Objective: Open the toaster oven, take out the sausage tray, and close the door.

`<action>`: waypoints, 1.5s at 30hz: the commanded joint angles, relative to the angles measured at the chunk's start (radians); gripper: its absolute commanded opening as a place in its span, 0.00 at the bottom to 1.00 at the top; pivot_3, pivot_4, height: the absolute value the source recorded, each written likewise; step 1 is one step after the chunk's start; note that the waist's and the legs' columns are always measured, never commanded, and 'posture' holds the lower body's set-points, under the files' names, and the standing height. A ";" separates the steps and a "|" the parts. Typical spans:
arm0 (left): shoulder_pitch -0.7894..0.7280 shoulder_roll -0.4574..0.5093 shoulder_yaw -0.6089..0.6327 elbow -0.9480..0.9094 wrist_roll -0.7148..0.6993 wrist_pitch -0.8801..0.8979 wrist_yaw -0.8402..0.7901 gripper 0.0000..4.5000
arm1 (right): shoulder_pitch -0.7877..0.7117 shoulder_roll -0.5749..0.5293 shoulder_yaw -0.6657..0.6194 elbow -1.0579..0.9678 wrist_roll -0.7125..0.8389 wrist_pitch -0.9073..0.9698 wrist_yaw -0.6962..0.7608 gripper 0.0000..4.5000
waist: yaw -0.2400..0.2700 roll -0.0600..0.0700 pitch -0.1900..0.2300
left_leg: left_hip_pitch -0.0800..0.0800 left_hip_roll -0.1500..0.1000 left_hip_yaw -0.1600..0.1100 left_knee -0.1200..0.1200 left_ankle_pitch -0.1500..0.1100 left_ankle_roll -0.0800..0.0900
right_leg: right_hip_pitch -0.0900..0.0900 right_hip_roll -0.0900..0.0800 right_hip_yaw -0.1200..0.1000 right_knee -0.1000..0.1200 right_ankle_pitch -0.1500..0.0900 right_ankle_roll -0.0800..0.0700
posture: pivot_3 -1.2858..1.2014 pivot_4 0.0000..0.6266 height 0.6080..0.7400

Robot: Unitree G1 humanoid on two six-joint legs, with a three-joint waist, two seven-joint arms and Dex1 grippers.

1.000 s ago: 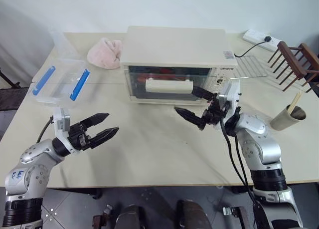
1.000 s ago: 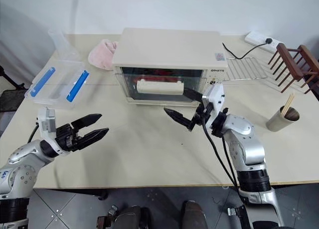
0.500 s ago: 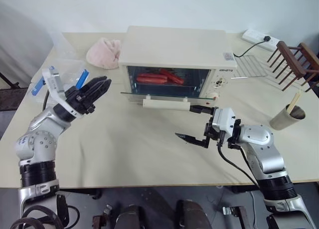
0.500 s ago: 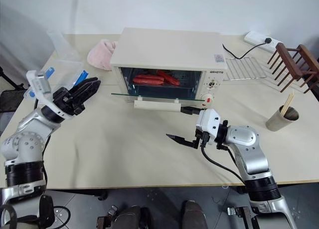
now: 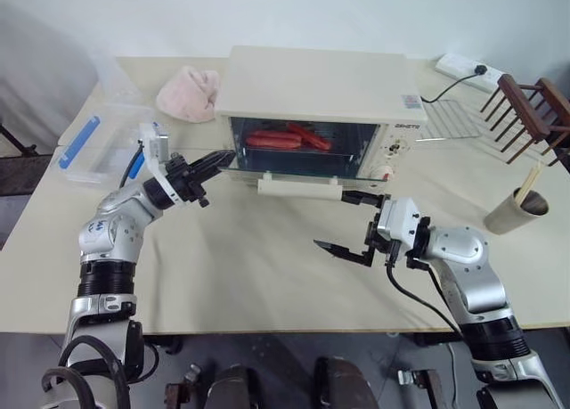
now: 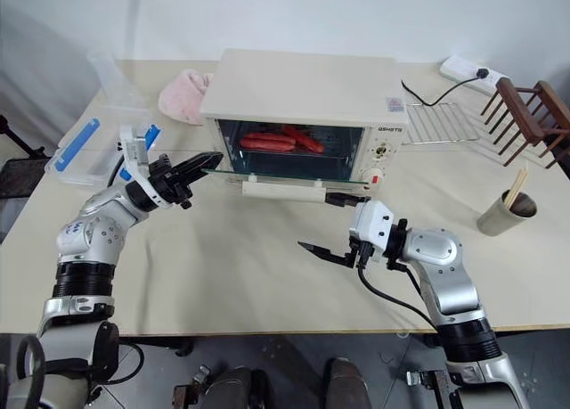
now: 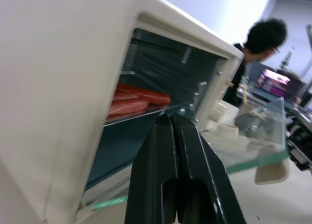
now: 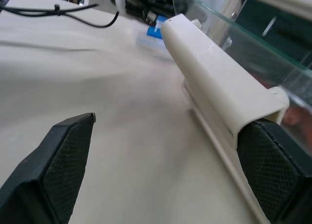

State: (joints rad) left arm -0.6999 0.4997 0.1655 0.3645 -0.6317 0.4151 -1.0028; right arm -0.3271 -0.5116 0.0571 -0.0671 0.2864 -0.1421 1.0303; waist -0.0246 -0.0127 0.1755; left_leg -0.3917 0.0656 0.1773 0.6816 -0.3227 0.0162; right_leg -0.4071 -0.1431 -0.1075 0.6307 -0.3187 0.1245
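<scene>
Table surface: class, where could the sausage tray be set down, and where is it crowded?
Bare tabletop spans the front, between the left gripper and right gripper, below the lowered glass door. Crowded: the clear plastic box at left; wire rack and beige cup at right.

Cream table (image 5: 267, 275), toaster oven (image 5: 321, 93), pink cloth perhaps (image 5: 187, 93), cup (image 5: 509, 211)

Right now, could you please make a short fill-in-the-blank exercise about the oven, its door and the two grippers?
1. The door of the oven is ____.
2. The sausages are ____ the oven.
3. The fingers of the left gripper are ____.
4. The fingers of the right gripper are ____.

Missing words: open; inside; shut; open
</scene>
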 commanded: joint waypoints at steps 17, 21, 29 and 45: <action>0.139 0.011 -0.131 -0.032 0.188 -0.135 -0.122 0.00 | 0.361 -0.216 -0.342 -0.337 0.056 0.287 -0.230 1.00 | 0.020 -0.001 0.000 | 0.002 0.000 0.000 0.002 0.001 0.000 | 0.001 0.000 0.003 -0.001 0.000 0.000 | 0.52 0.24 1.00; 0.188 0.004 -0.118 -0.047 0.214 -0.206 -0.094 0.00 | 0.202 -0.188 -0.223 -0.364 0.017 0.333 -0.269 1.00 | 0.022 -0.001 0.000 | 0.002 0.000 0.000 0.003 0.001 0.000 | 0.001 0.000 0.003 0.000 0.000 0.000 | 0.52 0.24 1.00; 0.303 -0.015 -0.015 -0.192 0.122 -0.186 -0.018 0.09 | -0.139 -0.048 0.142 -0.221 -0.353 0.314 -0.446 1.00 | 0.009 -0.001 0.000 | 0.000 0.001 0.000 0.003 0.002 0.000 | -0.002 -0.001 0.003 0.007 0.000 -0.001 | 0.52 0.24 1.00; 0.511 -0.049 0.123 -0.434 0.047 -0.177 0.147 0.90 | -0.543 0.117 0.339 0.416 -0.799 0.086 -0.755 0.48 | -0.030 -0.001 0.000 | 0.000 0.000 -0.001 0.002 0.002 0.000 | -0.003 -0.003 0.001 0.010 0.000 -0.001 | 0.52 0.24 1.00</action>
State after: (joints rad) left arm -0.1946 0.4523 0.2709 -0.0259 -0.5608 0.2476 -0.8661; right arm -0.8447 -0.3982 0.3950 0.3416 -0.4907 -0.0310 0.3071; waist -0.0550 -0.0139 0.1759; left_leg -0.3921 0.0657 0.1763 0.6836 -0.3208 0.0164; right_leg -0.4106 -0.1465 -0.1069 0.6406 -0.3189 0.1240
